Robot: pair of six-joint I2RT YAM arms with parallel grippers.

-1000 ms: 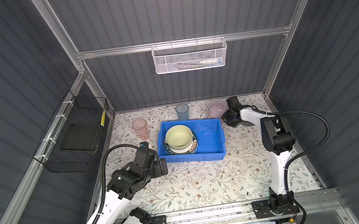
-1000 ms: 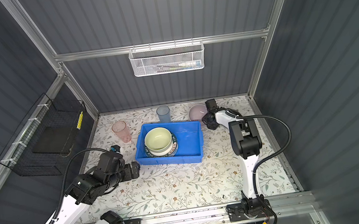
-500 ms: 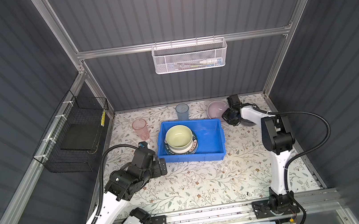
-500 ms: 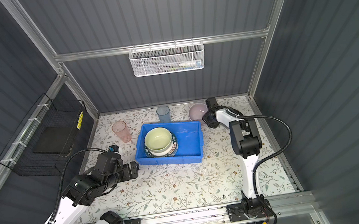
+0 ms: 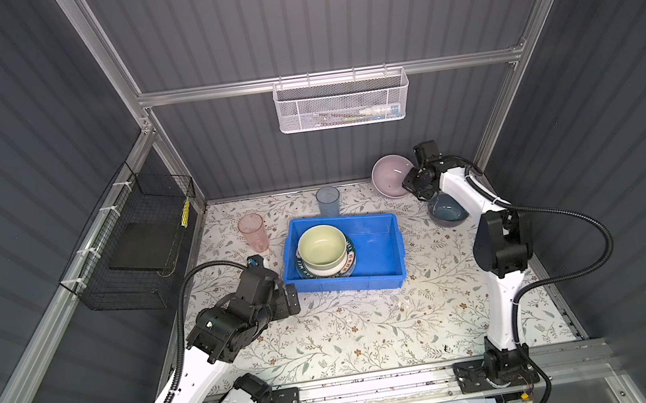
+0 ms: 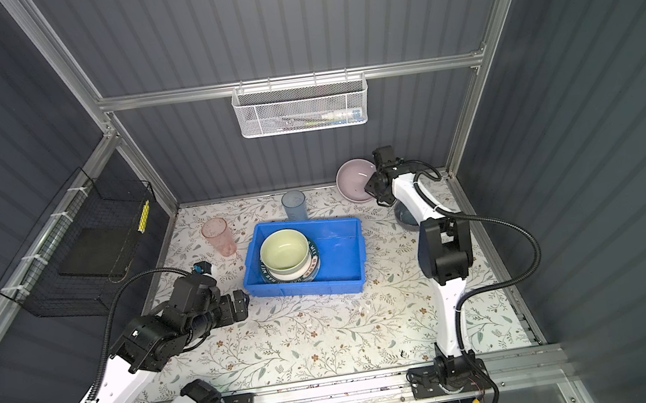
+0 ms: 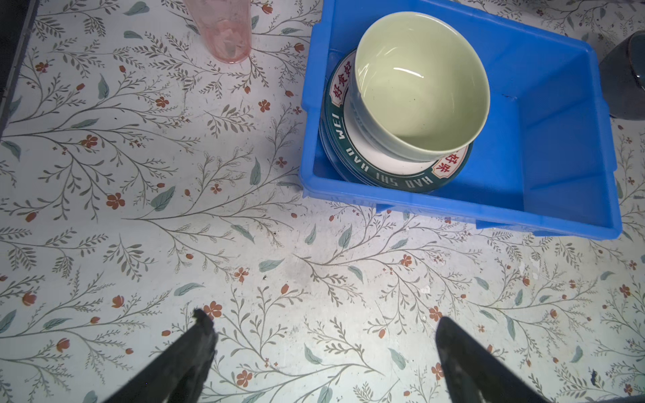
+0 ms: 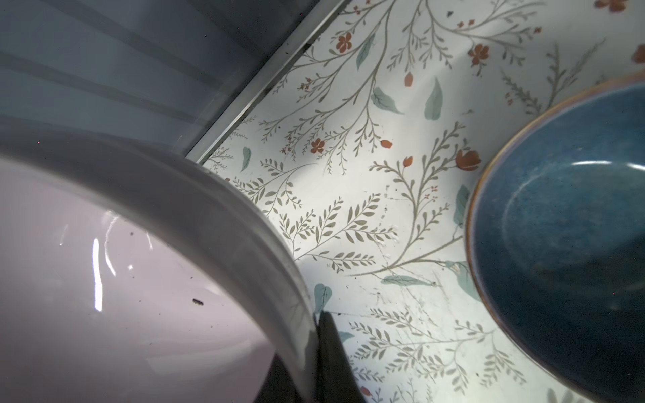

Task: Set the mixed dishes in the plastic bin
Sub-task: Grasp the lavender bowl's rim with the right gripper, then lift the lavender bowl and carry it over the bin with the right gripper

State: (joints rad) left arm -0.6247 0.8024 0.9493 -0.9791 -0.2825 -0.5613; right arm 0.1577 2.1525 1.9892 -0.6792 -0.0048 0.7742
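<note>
The pink bowl (image 5: pixel 390 175) is gripped by its rim in the closed right gripper (image 5: pixel 410 184) near the back right corner of the floral tabletop (image 5: pixel 370 330). It is tilted, and whether its base touches the tabletop cannot be told. In the right wrist view only one dark finger (image 8: pixel 331 352) is seen outside the rim, the other being largely hidden by the bowl wall. The dark-blue bowl (image 5: pixel 446 209) stands just beside, partly covered by the right arm in both top views and cut off by the frame in the wrist view. The left gripper (image 7: pixel 323 322) is held wide open and empty over bare tabletop, near the front left corner of the blue bin (image 5: pixel 348 284), which sits mid-table toward the back edge. In its left half the green bowl (image 5: pixel 321 244) rests on the lettered plate (image 7: pixel 384 176); edges of further plates show beneath, their patterns hidden. The pink tumbler (image 5: pixel 253 232) stands between the bin and the left edge. The blue tumbler (image 5: pixel 328 199) stands behind the bin's far wall, its base concealed.
</note>
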